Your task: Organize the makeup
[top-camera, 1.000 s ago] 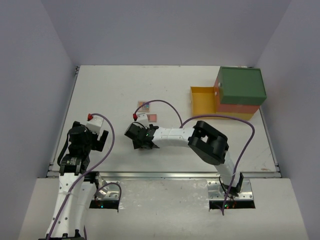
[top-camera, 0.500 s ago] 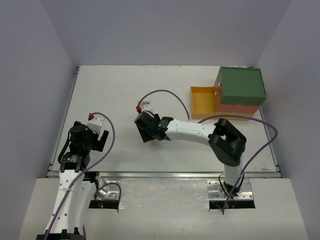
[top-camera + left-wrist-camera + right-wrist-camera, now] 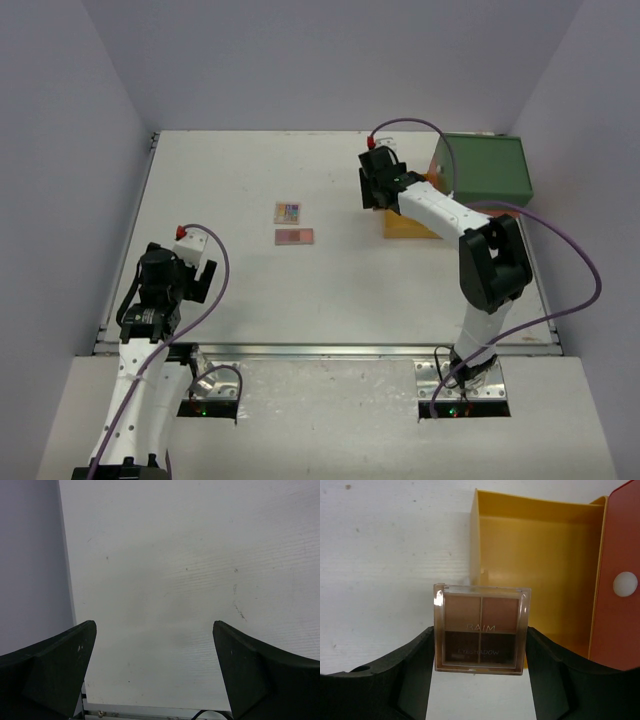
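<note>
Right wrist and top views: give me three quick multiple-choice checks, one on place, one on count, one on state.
1. Where is the brown palette?
A. lying by the left arm's base
B. held in the right gripper, close to the open yellow drawer
C. on top of the green box

2. How many palettes lie loose on the table?
A. one
B. two
C. four

3. The left gripper is:
A. open, holding nothing
B. shut on a bottle
C. shut on a jar

Answers:
1 B: the right wrist view shows the fingers clamping its sides, with the drawer just beyond.
2 B: the top view shows two near the table's middle.
3 A: only bare table shows between its wide-apart fingers.
</note>
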### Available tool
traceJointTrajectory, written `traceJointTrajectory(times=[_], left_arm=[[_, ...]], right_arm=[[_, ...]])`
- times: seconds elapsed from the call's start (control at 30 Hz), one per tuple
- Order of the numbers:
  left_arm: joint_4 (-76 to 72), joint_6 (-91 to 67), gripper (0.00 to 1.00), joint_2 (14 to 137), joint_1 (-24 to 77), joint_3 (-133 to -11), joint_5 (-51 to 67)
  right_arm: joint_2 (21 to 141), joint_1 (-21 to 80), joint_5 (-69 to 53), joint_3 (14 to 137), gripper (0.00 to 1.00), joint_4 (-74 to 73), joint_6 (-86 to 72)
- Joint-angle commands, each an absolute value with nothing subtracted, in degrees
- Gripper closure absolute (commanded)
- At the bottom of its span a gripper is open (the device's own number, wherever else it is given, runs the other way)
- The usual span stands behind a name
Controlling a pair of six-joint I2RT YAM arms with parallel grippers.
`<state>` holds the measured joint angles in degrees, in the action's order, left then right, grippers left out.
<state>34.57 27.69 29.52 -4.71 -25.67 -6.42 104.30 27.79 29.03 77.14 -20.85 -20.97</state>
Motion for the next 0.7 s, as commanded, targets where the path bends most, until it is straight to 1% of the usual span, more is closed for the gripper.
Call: traceJointTrajectory(times=[0.0, 0.13, 0.3, 0.43, 0.57, 0.6, 0.67], left_arm=[[31.8, 26.2, 0.00, 29.5, -5.4, -25.6, -7.6], [31.8, 26.0, 0.00, 29.1, -5.5, -25.5, -8.0], [31.7, 26.0, 0.00, 29.3, -5.8, -25.5, -8.1], [32.6, 27.5, 0.00, 29.8, -5.8, -26.1, -5.0], [32.8, 31.4, 0.00, 31.4, -5.8, -27.6, -2.3], [32.5, 31.8, 0.00, 32.1, -5.8, -28.0, -2.3], [32.2, 32.6, 0.00, 33.5, -5.8, -29.8, -2.3]], right_arm=[[106.8, 22.8, 28.7, 83.5, 0.60, -21.8, -18.9], [109.4, 19.8, 25.7, 84.9, 0.59, -21.8, -18.1], [114.0, 17.9, 24.4, 88.5, 0.56, -22.6, -13.6], [116.9, 17.5, 24.3, 91.4, 0.53, -23.9, -12.6], [118.4, 17.3, 24.5, 92.4, 0.38, -24.1, -12.7], [118.7, 17.2, 24.5, 92.5, 0.32, -24.1, -12.6], [119.1, 16.9, 24.7, 92.9, 0.29, -24.1, -12.4]])
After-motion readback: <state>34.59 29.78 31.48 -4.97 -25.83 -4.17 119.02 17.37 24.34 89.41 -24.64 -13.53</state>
